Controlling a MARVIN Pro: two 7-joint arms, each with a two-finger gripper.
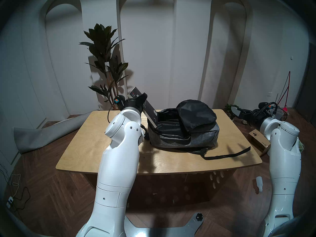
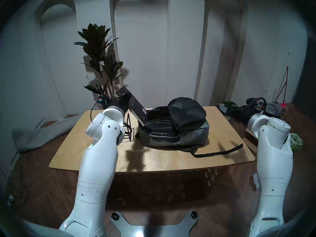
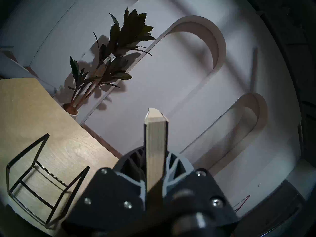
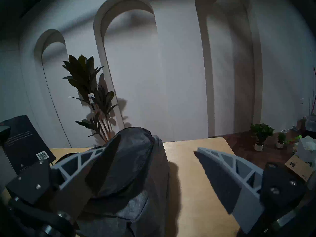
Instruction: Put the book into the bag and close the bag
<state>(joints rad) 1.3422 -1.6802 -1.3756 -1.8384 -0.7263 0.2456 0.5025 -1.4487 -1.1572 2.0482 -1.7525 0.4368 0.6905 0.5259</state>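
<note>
Left gripper (image 1: 142, 99) clamped on tilted book (image 1: 149, 110) above open bag (image 1: 196, 134); right gripper (image 4: 150, 164) apart, holding nothing, off table's (image 1: 102, 146) right.

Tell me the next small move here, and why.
Probably lower the book further into the backpack. The left gripper holds it tilted, its lower corner at the open mouth, most of it above the rim. The flap is folded back and the open right gripper is off to the side.

Dim room: white wall (image 1: 188, 52) with arched niches, potted plant (image 1: 104, 60), herringbone wood floor (image 1: 42, 188), plywood table (image 1: 171, 161).
</note>
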